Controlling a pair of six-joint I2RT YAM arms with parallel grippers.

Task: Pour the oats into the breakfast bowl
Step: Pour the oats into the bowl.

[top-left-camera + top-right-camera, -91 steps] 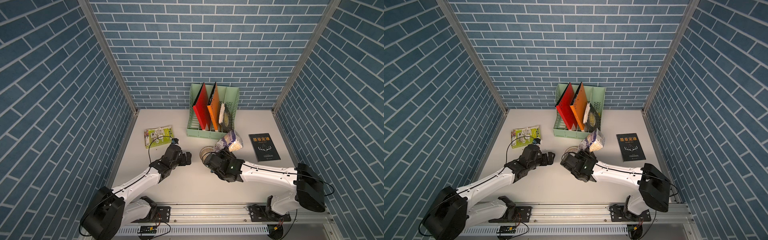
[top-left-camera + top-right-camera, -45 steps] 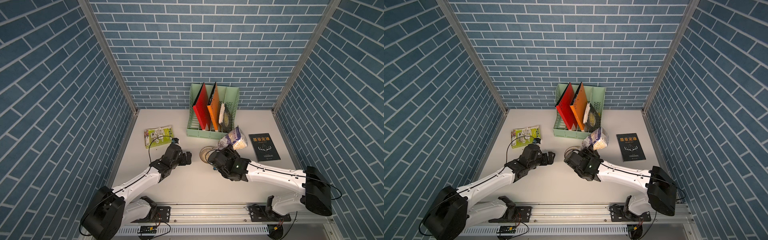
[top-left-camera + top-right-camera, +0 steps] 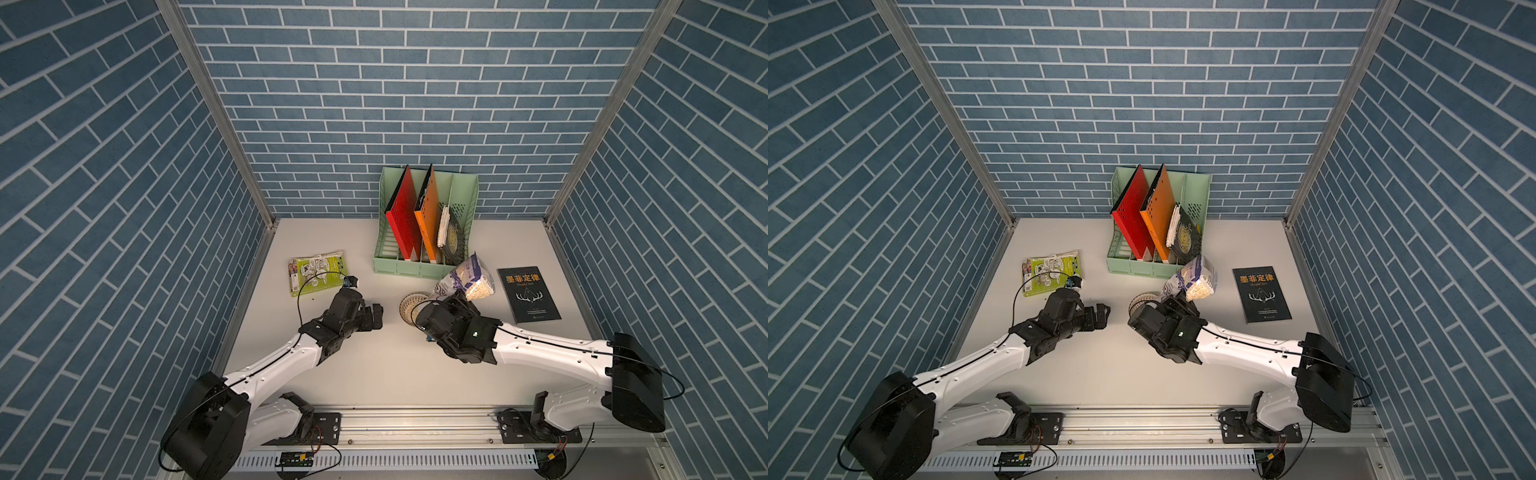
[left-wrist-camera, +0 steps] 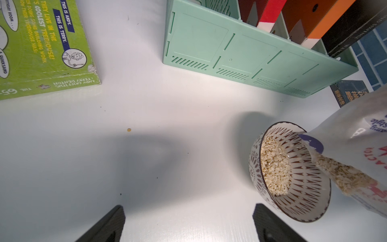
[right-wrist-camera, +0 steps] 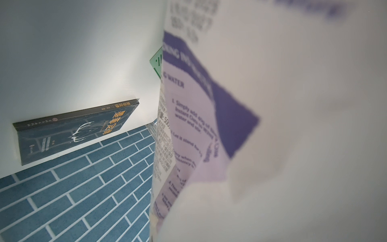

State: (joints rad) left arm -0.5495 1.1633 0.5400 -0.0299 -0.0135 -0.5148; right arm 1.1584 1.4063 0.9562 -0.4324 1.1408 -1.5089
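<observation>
Pouch [image 3: 467, 276]: soft, light; tilted, mouth over bowl [image 4: 254, 167], counter [image 3: 374, 374] centre.
Right gripper [image 3: 456, 300]: my jaws pinch the pouch.
Left gripper [image 3: 377, 316]: wide open, empty.
Oats [image 4: 274, 167]: loose, partly in bowl.
Hold: mid-body, I judge.

oats pouch [image 5: 293, 125] blurred in right wrist view, breakfast bowl [image 3: 406, 305] partly hidden under right arm [image 3: 540, 351]

— Where is the oats pouch [image 3: 1196, 274] seen?
— Near the desk's middle, tilted, clamped in the right gripper [image 3: 1179, 302], its mouth apparently over the half-hidden breakfast bowl [image 3: 1139, 300].
— The left gripper [image 3: 1102, 316]?
— Seen beside the bowl, apart, jaws spread.
</observation>
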